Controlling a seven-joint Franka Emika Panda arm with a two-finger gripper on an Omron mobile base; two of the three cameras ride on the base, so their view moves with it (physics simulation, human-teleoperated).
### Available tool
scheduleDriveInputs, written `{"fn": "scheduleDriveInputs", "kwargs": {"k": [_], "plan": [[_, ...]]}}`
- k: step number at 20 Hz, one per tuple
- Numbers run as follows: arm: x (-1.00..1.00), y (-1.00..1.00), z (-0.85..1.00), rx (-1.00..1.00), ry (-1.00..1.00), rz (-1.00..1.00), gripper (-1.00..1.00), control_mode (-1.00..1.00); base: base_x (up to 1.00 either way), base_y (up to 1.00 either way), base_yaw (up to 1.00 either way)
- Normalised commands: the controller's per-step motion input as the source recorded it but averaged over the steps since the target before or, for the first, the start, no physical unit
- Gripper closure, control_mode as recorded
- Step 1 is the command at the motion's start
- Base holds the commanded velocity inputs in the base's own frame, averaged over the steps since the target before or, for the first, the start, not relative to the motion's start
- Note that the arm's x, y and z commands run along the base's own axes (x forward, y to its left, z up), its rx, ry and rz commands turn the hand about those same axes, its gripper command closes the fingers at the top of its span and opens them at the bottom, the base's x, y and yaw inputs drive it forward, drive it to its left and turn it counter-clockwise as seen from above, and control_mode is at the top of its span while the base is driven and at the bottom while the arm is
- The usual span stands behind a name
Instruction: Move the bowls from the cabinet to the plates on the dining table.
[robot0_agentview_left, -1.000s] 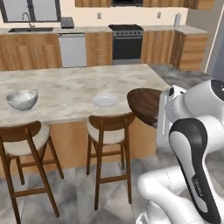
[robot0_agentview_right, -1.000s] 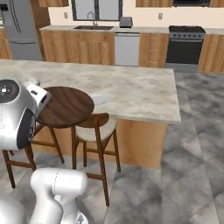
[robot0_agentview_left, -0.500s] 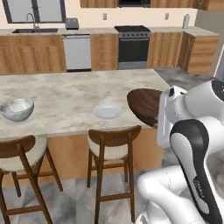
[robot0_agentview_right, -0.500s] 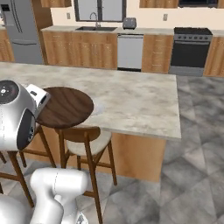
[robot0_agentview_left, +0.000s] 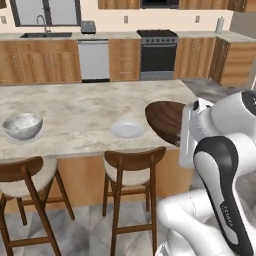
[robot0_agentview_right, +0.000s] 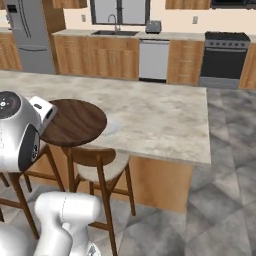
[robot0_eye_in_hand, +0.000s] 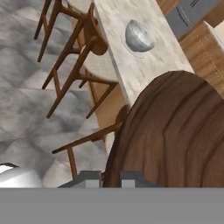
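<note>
from my remote seat, the dining table (robot0_agentview_left: 75, 107) stretches across the kitchen, its beige marbled top running left to right in the left base view and ending at a corner on the right in the right base view. behind it i see a run of wooden base cabinets (robot0_agentview_left: 45, 62) along the far wall, with a black range (robot0_agentview_left: 158, 52) and a white dishwasher (robot0_agentview_left: 94, 59) set into it, and a steel fridge (robot0_agentview_right: 30, 35) at the far left of the right base view. dark wooden stools (robot0_agentview_left: 132, 180) stand tucked under the near edge of the table. my arm carries the dark brown bowl (robot0_agentview_left: 165, 119) high at the table's near edge, held on its side so its wood-grain underside faces the hand camera. the gripper (robot0_eye_in_hand: 110, 177) sits at the bowl's rim; i read it as clamped on the bowl, though the fingertips are mostly cut off at the bottom of the hand view. the pale marbled bowl (robot0_agentview_left: 23, 125) rests on a plate (robot0_eye_in_hand: 139, 53) toward the left end of the table. a second plate (robot0_agentview_left: 127, 130), bare, lies just left of the carried bowl in the left base view, close to the table's near edge. a small toaster (robot0_agentview_left: 88, 27) sits on the back counter beside the sink faucet (robot0_agentview_left: 42, 22).
</note>
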Motion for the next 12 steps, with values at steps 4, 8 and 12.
{"fn": "scheduleDriveInputs", "kwargs": {"k": [4, 8, 12], "plan": [[0.41, -0.2, -0.04, 0.0, 0.0, 0.06, 1.0, -1.0, 0.1, -0.04, 0.02], [0.96, -0.52, -0.06, -0.06, 0.01, 0.18, 1.0, -1.0, 0.0, 0.0, 0.0], [1.0, -0.63, -0.35, -0.21, 0.0, 0.24, 1.0, -1.0, 0.0, 0.0, 0.0]]}}
